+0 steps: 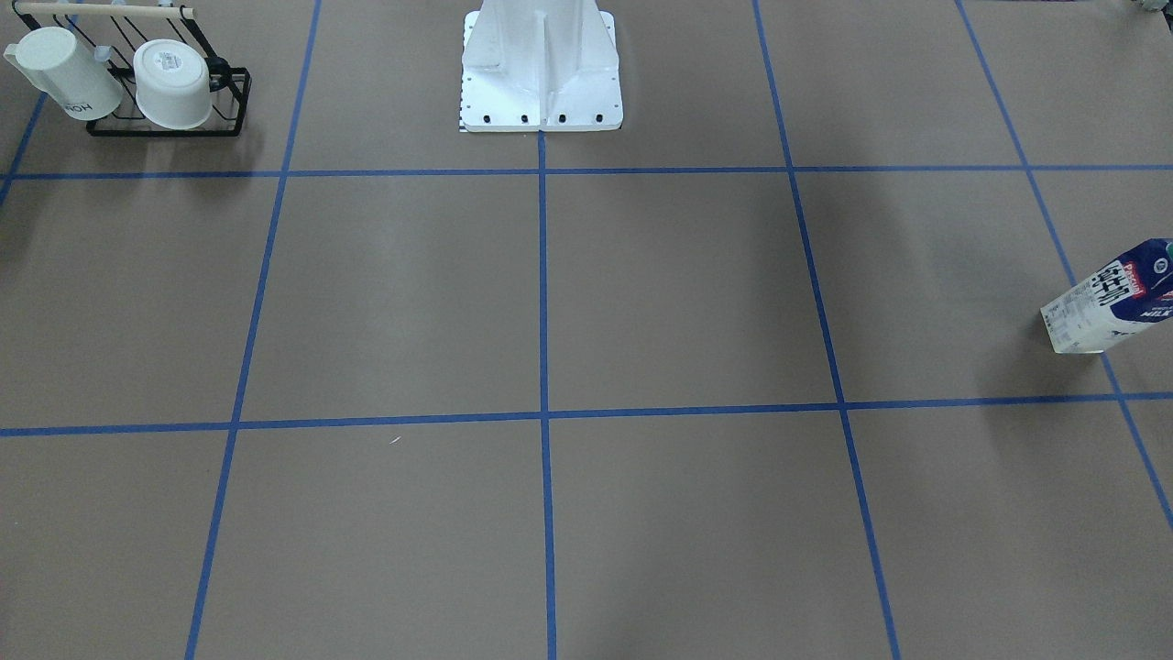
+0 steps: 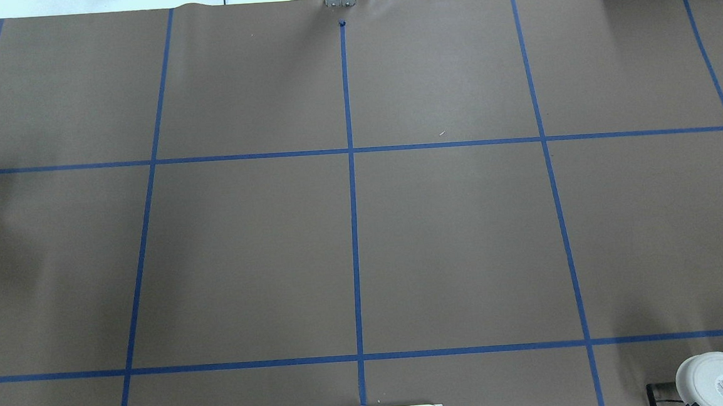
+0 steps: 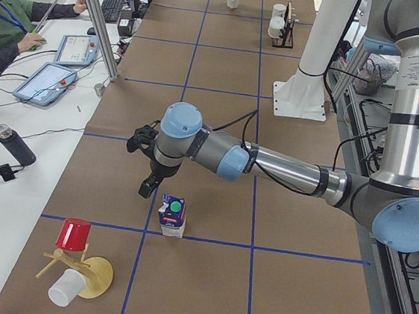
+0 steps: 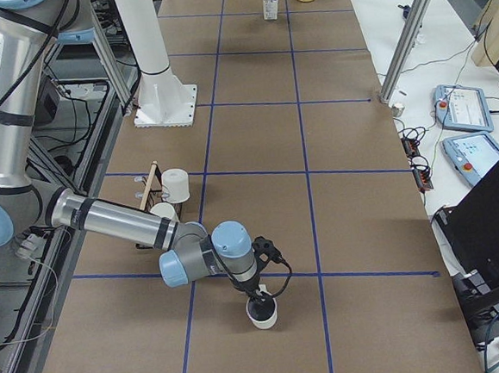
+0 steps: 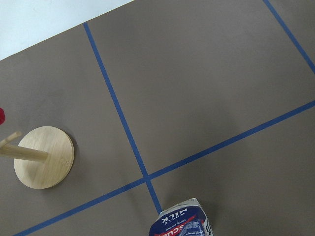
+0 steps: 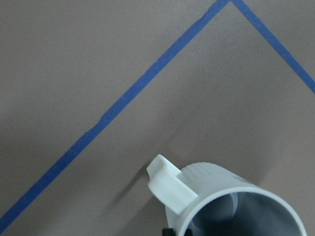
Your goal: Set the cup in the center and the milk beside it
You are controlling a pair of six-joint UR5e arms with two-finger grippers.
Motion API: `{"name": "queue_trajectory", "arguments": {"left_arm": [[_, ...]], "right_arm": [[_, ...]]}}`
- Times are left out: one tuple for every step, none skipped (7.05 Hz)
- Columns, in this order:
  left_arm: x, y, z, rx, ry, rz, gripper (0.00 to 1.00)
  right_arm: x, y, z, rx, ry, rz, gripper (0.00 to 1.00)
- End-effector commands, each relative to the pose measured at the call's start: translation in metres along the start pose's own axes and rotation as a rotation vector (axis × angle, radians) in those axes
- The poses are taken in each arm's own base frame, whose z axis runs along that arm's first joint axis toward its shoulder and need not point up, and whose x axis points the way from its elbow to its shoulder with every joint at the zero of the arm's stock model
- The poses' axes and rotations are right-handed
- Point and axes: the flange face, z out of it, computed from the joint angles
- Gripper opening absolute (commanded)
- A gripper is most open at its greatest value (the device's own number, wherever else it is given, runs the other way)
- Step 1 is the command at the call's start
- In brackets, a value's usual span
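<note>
Right up against the right wrist cam is the cup [image 6: 209, 184]: white, greyish inside, handle poking toward that view's left. It's upright on the brown tabletop [image 6: 74, 59], near where two blue tape lines [image 6: 123, 103] meet. From the cam at the robot's right end, the right tool [image 4: 259, 304] is down at the cup's rim. I honestly can't tell if its fingers are apart, together or clamped on the rim.

Just behind that arm is a black wire rack [image 1: 165, 131] holding two other white cups [image 1: 172, 84]. Farther along is the center [image 2: 439, 242], plain brown with a blue line running through it. The cup is well apart from it, out at the robot's right end.

Way down at the other end stands the milk [image 3: 172, 216], upright, green cap showing, at a tape line. The left tool [image 3: 147, 189] hangs just beside it, a bit higher. Can't tell from that angle whether its fingers are apart or together. Past the milk there's a wooden stand [image 3: 96, 277] with a red cup [image 3: 74, 233] on it.
</note>
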Motion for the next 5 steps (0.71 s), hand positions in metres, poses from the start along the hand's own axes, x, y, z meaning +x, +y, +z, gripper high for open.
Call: {"name": "queue_trajectory", "arguments": {"left_arm": [[0.000, 0.000, 0.000, 0.000, 0.000, -0.001, 0.99], [-0.001, 0.000, 0.000, -0.001, 0.000, -0.002, 0.99], [0.000, 0.000, 0.000, 0.000, 0.000, 0.001, 0.99], [-0.001, 0.000, 0.000, -0.001, 0.000, 0.000, 0.99], [-0.001, 0.002, 0.001, -0.003, 0.000, -0.002, 0.99]], "right_arm": [[0.001, -0.006, -0.005, 0.015, -0.004, -0.002, 0.00], [0.008, -0.031, -0.020, 0.025, -0.029, 0.023, 0.00], [0.013, -0.074, -0.051, 0.009, -0.042, 0.060, 0.00], [0.017, -0.134, -0.089, -0.011, -0.052, 0.120, 0.00], [0.024, -0.193, -0.121, -0.007, -0.050, 0.191, 0.00]]}}
